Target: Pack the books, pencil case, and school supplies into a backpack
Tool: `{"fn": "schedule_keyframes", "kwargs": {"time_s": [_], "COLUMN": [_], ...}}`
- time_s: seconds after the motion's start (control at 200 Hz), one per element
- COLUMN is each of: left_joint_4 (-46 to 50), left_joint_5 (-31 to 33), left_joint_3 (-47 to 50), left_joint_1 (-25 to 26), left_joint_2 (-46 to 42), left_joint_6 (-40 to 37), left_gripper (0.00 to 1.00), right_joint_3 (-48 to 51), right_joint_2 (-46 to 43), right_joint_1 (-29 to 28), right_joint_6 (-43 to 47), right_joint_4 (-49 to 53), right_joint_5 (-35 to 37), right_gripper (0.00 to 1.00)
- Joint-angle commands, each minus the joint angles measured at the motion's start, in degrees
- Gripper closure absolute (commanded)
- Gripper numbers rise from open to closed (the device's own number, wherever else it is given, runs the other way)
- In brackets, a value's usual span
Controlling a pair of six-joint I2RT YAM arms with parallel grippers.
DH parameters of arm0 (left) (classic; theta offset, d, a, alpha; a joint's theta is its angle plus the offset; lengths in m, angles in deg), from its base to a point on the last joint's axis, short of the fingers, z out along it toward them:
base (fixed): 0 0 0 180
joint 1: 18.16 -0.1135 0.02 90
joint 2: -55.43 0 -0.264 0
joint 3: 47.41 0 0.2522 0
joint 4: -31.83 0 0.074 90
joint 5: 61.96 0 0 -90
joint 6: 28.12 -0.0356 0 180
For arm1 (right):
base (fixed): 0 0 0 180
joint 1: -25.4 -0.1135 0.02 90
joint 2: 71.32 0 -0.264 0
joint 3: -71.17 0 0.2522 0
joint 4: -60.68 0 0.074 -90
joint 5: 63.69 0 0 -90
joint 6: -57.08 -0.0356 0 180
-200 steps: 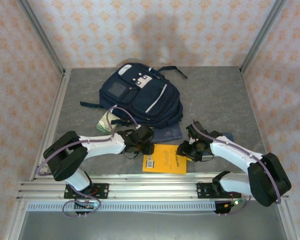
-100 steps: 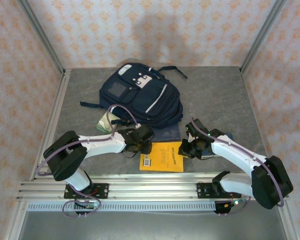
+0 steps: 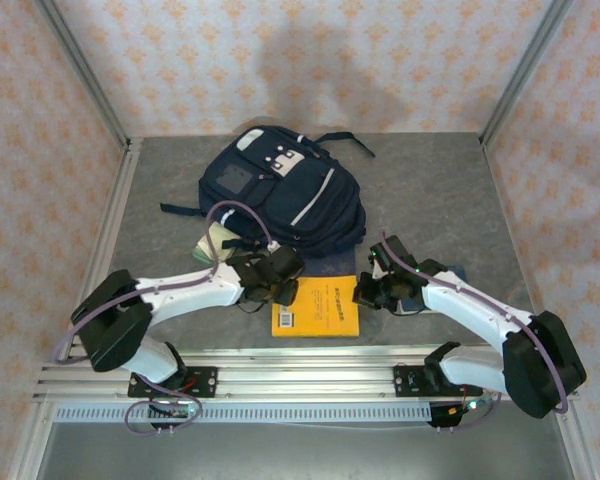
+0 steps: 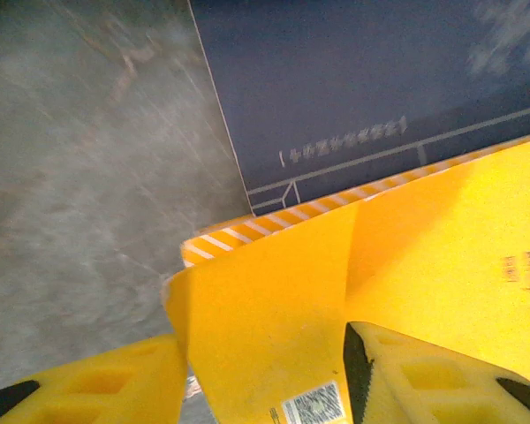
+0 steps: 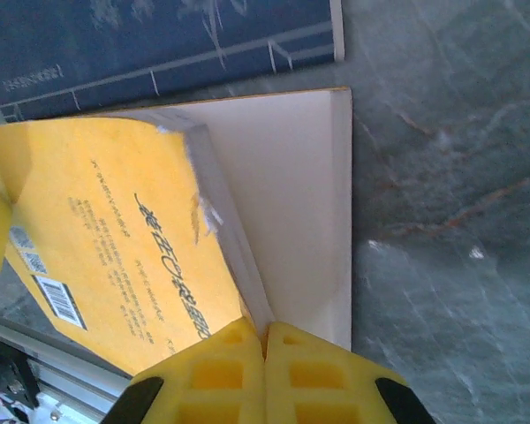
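Note:
The orange-yellow book (image 3: 315,305) lies near the front edge with its barcode toward me, partly over a navy book (image 3: 332,266). My right gripper (image 3: 373,291) is shut on its right edge; in the right wrist view the gripper (image 5: 265,334) pinches the pages there, and the orange cover (image 5: 115,230) bows up off a white inner page (image 5: 291,203). My left gripper (image 3: 280,284) stands open at the book's left corner, and that bent corner (image 4: 265,300) lies between its spread fingers (image 4: 424,380). The backpack (image 3: 280,195) lies behind. A second navy book (image 3: 453,272) shows by the right arm.
Small supplies (image 3: 212,243), a green-edged packet among them, lie left of the backpack by its strap. The aluminium rail (image 3: 300,372) runs along the table's front edge. Bare grey table (image 3: 430,190) lies right of the backpack. Patterned walls close in the sides.
The right gripper has closed on the orange book's right edge. The book has slid left and slightly toward the backpack. The left gripper has moved with it and opened wider.

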Motion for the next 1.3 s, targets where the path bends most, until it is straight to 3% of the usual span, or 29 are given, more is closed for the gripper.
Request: {"fn": "schedule_keyframes", "kwargs": {"time_s": [0.0, 0.325, 0.395, 0.515, 0.575, 0.891, 1.076, 1.291], "left_joint_4": [6.3, 10.2, 11.1, 10.7, 8.2, -6.2, -10.3, -16.6], "left_joint_5": [8.8, 12.2, 15.4, 27.5, 30.3, 32.0, 28.1, 38.5], "left_joint_3": [-2.6, -1.5, -2.4, -4.0, -3.6, 0.5, 1.9, 2.9], "left_joint_1": [0.4, 2.6, 6.7, 17.4, 21.2, 33.0, 34.4, 34.3], "left_joint_2": [-5.4, -11.2, -10.5, -8.6, -7.6, -4.3, -1.3, 6.8], "left_joint_6": [-4.1, -5.5, -7.4, -11.4, -14.4, -28.9, -29.9, -30.9], "left_gripper": [0.47, 0.39, 0.37, 0.33, 0.33, 0.28, 0.27, 0.27], "right_joint_3": [0.5, 1.2, 1.1, 0.9, 0.8, 0.5, 0.1, 0.8], "right_joint_2": [0.3, 0.4, 0.3, 0.3, 0.3, 0.3, 0.3, 0.2], "right_joint_1": [-0.2, 2.0, 2.3, 2.7, 3.0, 4.2, 4.6, 4.7], "right_joint_6": [-3.8, -9.9, -11.0, -12.7, -12.9, -13.6, -14.4, -17.4], "right_joint_4": [-6.5, -12.0, -12.8, -13.8, -13.9, -15.0, -15.8, -18.6], "right_joint_5": [-1.2, -6.2, -7.1, -8.2, -8.6, -10.6, -11.5, -12.8], "right_gripper": [1.00, 1.00, 1.00, 1.00, 1.00, 1.00, 1.00, 1.00]}}
